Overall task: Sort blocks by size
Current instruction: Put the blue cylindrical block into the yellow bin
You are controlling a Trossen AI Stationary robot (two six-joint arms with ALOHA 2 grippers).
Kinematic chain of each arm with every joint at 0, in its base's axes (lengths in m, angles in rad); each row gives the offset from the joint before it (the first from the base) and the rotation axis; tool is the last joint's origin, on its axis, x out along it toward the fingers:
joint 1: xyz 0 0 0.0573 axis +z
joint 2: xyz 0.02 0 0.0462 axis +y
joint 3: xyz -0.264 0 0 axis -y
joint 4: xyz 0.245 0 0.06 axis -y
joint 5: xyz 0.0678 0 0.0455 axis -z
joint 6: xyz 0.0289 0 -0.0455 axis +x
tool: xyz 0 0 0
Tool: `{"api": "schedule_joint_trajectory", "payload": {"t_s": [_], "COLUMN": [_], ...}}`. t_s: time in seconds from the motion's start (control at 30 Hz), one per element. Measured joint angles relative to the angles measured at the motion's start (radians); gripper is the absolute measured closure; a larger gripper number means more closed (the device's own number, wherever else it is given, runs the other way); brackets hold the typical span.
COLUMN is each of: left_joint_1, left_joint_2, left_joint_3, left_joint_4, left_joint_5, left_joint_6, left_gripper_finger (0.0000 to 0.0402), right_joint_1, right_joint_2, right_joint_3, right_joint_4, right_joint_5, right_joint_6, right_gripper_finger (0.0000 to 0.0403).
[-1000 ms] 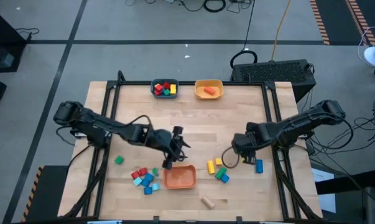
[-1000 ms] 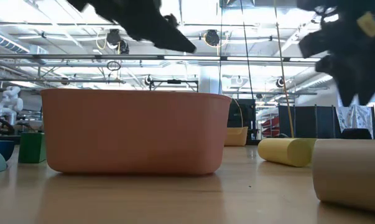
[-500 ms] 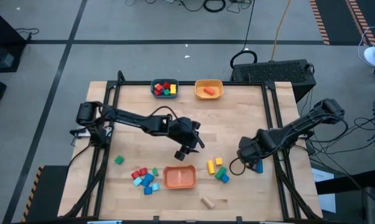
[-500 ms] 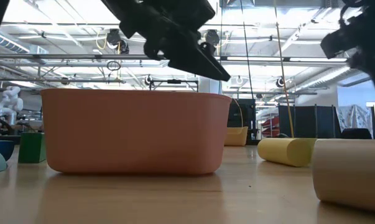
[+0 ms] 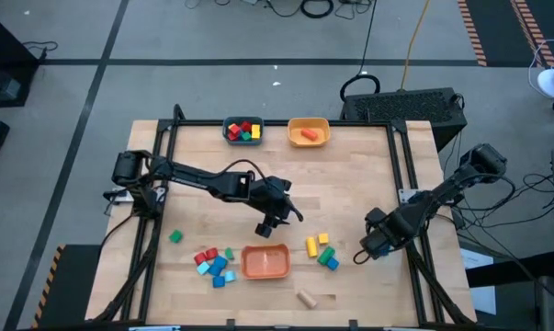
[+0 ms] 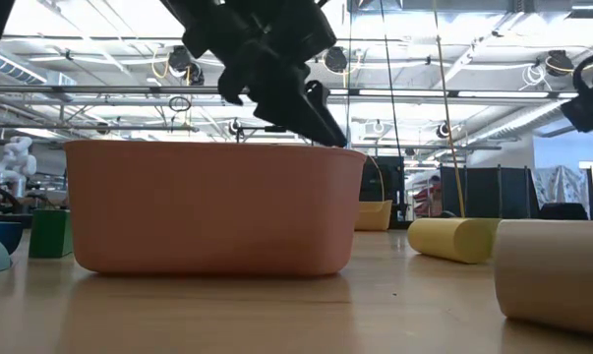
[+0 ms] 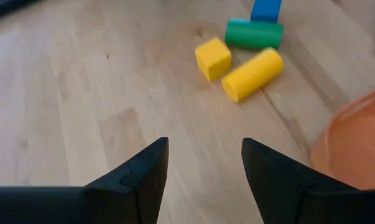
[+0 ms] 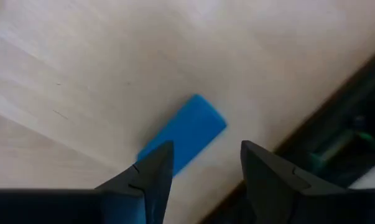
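Right gripper (image 8: 199,168), jaws apart and empty, hovers over a blue block (image 8: 182,134); left gripper (image 7: 203,165) likewise parted, empty.

We see two dark, nearly black arms built of chunky rounded segments, with thin black cables looping loosely alongside the joints. The left pincer (image 5: 278,220) and the right pincer (image 5: 367,250) each end in two matte black fingers (image 7: 140,180) that are broad at the base, angular and faceted, tapering to blunt points.
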Motion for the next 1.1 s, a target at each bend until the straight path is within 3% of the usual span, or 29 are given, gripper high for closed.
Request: {"api": "schedule_joint_trajectory", "payload": {"t_s": [0.4,0.67,0.9,1.1], "left_joint_1": [0.002,0.002,0.002,0.002], "left_joint_2": [0.000,0.000,0.000,-0.001], "left_joint_3": [0.000,0.000,0.000,0.000], "left_joint_4": [0.017,0.024,0.026,0.070], "left_joint_5": [-0.018,-0.033,-0.045,-0.063], "left_joint_6": [-0.022,-0.018,-0.003,0.003], "left_gripper_finger": [0.0197,0.0197,0.0197,0.0197], "right_joint_1": [0.113,0.132,0.132,0.131], "right_joint_2": [0.003,0.003,0.003,0.003], "right_joint_3": [-0.064,-0.159,-0.160,-0.156], "right_joint_4": [0.138,0.352,0.359,0.380], "right_joint_5": [0.032,0.078,0.218,0.364], "right_joint_6": [0.242,0.282,0.212,0.114], "right_gripper_finger": [0.0228,0.0207,0.0291,0.0292]}}
